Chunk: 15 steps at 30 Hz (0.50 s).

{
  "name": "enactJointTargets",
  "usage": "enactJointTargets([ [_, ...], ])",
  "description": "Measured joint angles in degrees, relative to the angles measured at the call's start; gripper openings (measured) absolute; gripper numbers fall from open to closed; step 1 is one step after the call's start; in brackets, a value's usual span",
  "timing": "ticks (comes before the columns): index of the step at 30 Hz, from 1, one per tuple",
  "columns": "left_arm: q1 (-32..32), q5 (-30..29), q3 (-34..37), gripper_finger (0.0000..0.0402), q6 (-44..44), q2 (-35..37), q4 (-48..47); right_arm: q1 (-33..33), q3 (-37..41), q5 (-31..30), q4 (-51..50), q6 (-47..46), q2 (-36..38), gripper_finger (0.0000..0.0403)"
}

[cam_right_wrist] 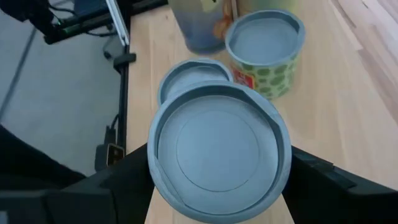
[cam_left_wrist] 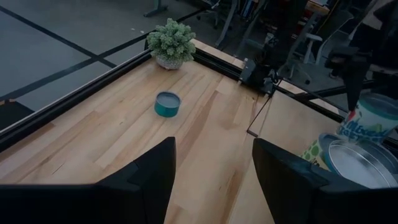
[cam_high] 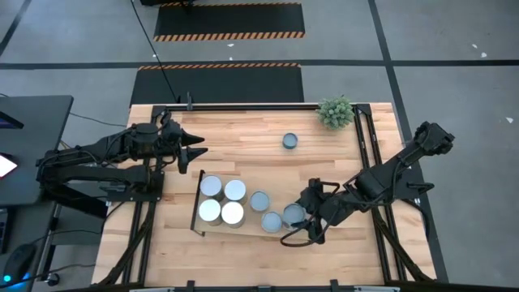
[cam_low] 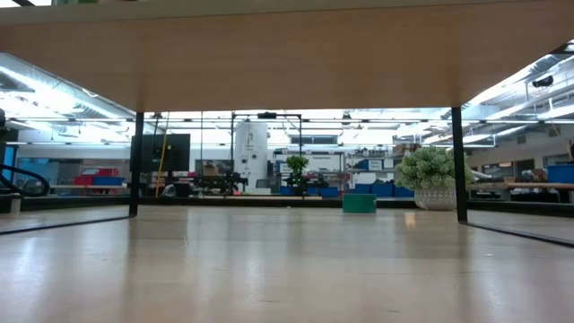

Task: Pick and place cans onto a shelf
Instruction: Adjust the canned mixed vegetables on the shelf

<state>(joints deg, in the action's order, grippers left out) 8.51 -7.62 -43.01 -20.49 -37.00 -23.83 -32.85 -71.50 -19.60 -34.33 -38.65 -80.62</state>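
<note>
Your right gripper (cam_high: 297, 221) clamped one can (cam_right_wrist: 219, 152), shelf (cam_high: 240, 228) beneath hidden | eight cans counted | left gripper (cam_high: 197, 152) apart, waiting.

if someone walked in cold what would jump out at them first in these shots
Most likely the cluster of cans on the shelf near the table's front edge: four pale cans in a square, with bluish-grey ones trailing toward the right gripper, which is closed around the last bluish-grey can. Next, one lone can on the bare tabletop near the small green plant at the far right corner. The left gripper waits open at the left.
</note>
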Motion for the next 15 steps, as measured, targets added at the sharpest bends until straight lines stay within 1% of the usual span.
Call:
enactJointTargets([
  [3, 0.0, 0.0, 0.0, 0.022, 0.05, 0.0, 0.02, 0.88, 2.23, -0.25, 5.45, 0.81, 0.0, 0.0298],
  [8, 0.0, 0.0, -0.01, 0.022, 0.11, -0.01, 0.02, 2.58, 3.39, -0.87, 10.96, 1.33, -0.02, 0.0298],
  [12, 0.0, 0.0, -0.01, 0.022, 0.13, -0.01, 0.02, 3.53, 3.46, -1.74, 12.66, 2.87, -0.02, 0.0298],
  [15, 0.0, 0.0, -0.01, 0.022, 0.13, -0.01, 0.02, 3.86, 2.95, -0.01, 11.35, 2.62, -0.02, 0.0298],
])
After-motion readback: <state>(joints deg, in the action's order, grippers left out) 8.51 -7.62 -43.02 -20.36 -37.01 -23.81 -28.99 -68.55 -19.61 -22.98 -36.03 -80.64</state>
